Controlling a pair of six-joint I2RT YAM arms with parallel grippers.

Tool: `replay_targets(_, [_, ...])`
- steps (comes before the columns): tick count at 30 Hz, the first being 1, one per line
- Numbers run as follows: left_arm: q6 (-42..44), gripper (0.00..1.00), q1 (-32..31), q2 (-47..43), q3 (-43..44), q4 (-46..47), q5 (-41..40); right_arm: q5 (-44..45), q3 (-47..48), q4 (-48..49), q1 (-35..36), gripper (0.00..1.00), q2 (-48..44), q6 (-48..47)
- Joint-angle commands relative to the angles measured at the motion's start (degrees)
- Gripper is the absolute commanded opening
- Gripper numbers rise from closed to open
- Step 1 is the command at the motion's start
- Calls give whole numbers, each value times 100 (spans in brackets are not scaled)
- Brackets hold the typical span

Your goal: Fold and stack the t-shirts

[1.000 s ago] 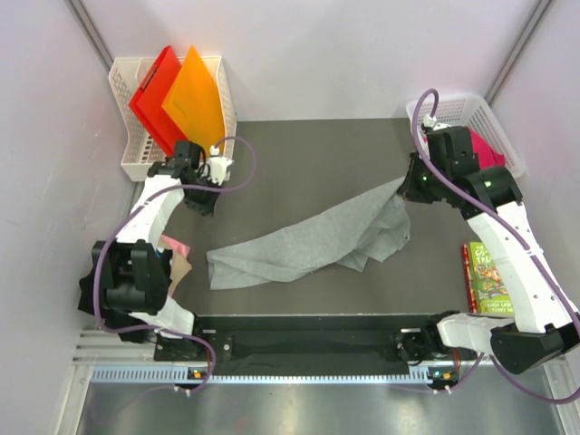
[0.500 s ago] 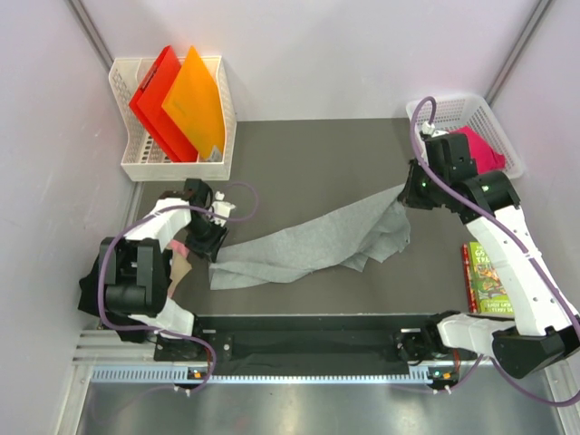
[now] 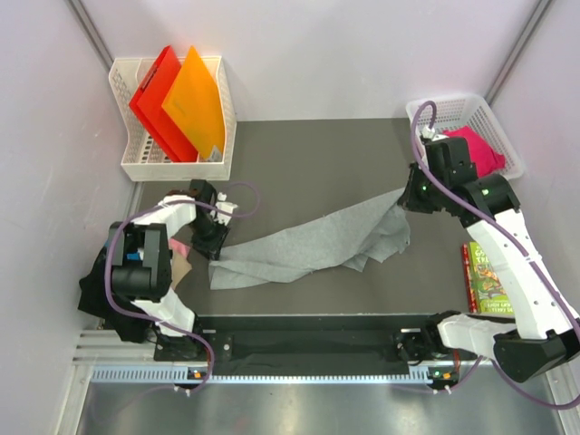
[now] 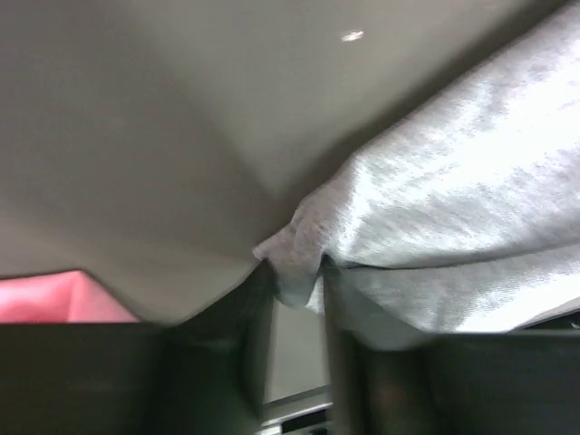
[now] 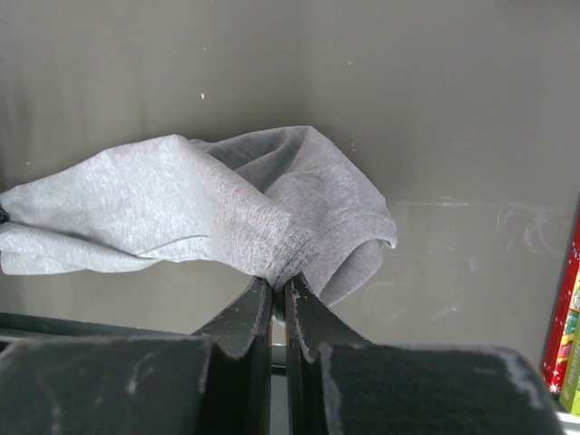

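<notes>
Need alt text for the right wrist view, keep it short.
The right pincer is shut on a bunched edge of the grey t-shirt, which is lifted and drapes away to the left above the dark table. A book shows its colourful edge at far right.

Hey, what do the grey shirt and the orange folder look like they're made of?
The grey shirt looks like soft matte knit, probably cotton jersey: it drapes and wrinkles. The orange folder seems stiff smooth plastic: it stands flat in the white basket.
</notes>
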Motion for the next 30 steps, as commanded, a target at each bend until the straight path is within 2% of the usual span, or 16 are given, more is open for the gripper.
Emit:
replay_targets(1, [-128, 9, 8, 133, 202, 262, 42, -36, 23, 175, 27, 0, -210, 60])
replay_targets(2, [-137, 2, 8, 124, 228, 245, 51, -45, 14, 192, 27, 0, -210, 69])
replay_targets(3, [-154, 0, 8, 72, 255, 236, 60, -54, 22, 192, 27, 0, -210, 69])
replay_targets(8, [-172, 0, 8, -130, 807, -116, 113, -36, 145, 210, 28, 0, -166, 25])
replay_targets(14, [-172, 0, 8, -438, 2904, -713, -10, 218, 769, 210, 27, 0, 54, -256])
replay_targets(17, [-172, 0, 8, -447, 3758, -1090, -19, 324, 1199, 131, 36, 0, 212, -362])
replay_targets(19, [-172, 0, 8, -500, 4016, -1275, -2, 351, 1384, 104, 27, 0, 160, -397])
replay_targets(22, [-94, 0, 8, -929, 4052, -1592, 182, 166, 1376, -9, 27, 0, -95, -345])
replay_targets(26, [196, 0, 8, -1606, 3623, -2180, 314, -237, 1113, -484, 45, 0, -551, -117])
replay_targets(30, [626, 0, 8, -2362, 3498, -2936, 359, -729, 901, -1055, 89, 0, -1306, 243])
